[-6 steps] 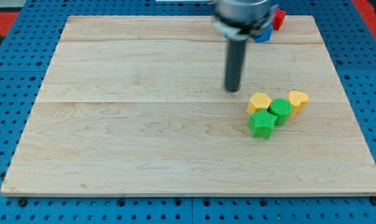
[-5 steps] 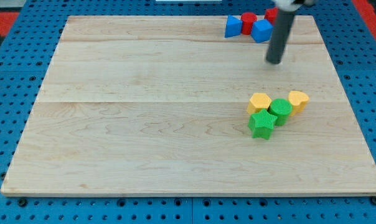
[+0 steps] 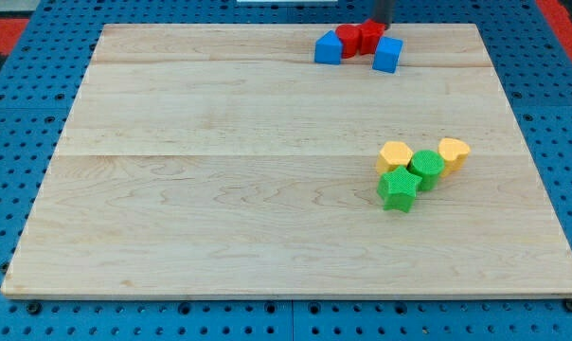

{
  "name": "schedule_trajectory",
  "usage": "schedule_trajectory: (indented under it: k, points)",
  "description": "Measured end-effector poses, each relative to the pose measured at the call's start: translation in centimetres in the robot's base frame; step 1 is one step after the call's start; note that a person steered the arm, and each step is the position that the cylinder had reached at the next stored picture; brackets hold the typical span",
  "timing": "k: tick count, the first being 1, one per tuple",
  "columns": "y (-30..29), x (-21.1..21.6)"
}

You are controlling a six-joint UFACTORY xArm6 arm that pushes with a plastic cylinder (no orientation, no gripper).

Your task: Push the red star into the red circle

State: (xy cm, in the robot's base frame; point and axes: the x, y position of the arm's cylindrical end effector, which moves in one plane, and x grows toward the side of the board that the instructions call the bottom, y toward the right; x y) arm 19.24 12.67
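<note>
The red star (image 3: 370, 36) sits near the board's top edge and touches the red circle (image 3: 348, 41) on its left. A blue block (image 3: 329, 48) lies against the circle's left side. Another blue block (image 3: 387, 54) lies just below and right of the star. My tip (image 3: 382, 23) shows only as a short dark stub at the view's top edge, right behind the star's upper right side. Whether it touches the star cannot be told.
The wooden board (image 3: 220, 189) rests on a blue pegboard. At the right of the middle lies a cluster: a yellow block (image 3: 394, 155), a green round block (image 3: 426, 167), a yellow heart-like block (image 3: 454, 152) and a green star (image 3: 399, 189).
My rod moved from mid-board up and right, then to the top edge. The red star slid left against the red circle, and the circle and both blue blocks shifted left.
</note>
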Motion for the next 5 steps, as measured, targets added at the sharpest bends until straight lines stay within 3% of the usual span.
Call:
schedule_trajectory:
  k: [2,5]
  points:
    - [-2.8,2.1]
    - [-3.1,0.9]
